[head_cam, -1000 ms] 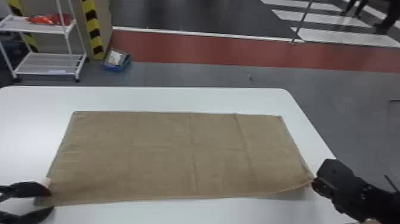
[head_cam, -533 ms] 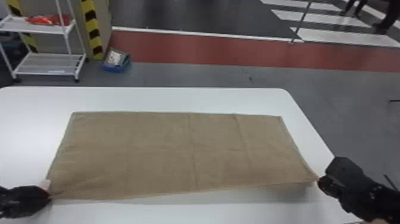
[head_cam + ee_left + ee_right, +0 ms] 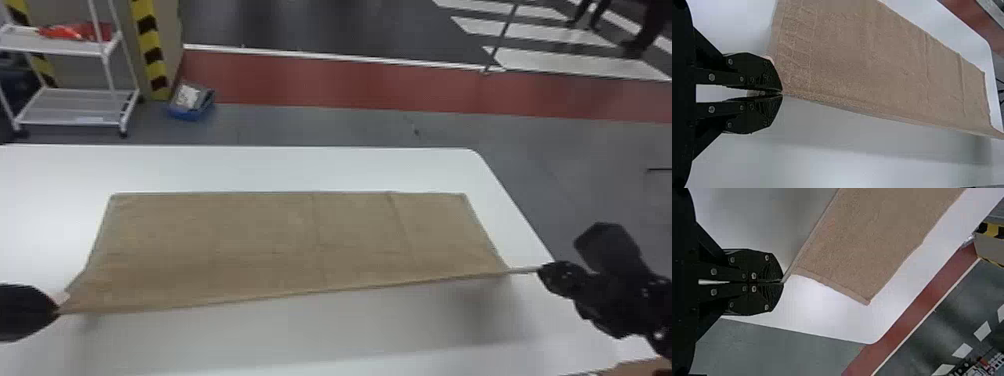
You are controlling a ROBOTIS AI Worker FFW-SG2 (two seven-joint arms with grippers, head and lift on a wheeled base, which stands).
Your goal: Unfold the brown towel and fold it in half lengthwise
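From my end, I have the left claw (image 3: 58, 311) closed tight on the near left corner of the brown towel (image 3: 280, 240) and the right claw (image 3: 541, 271) pinching its near right corner, the edge between them raised over the table (image 3: 300, 170).

So the white table (image 3: 280, 167) is carrying the brown towel (image 3: 260, 240), its far part lying spread out, its near edge rising off the surface. Tabletop's showing all around the towel, and a soft shadow (image 3: 480, 310) is falling just in front of it.
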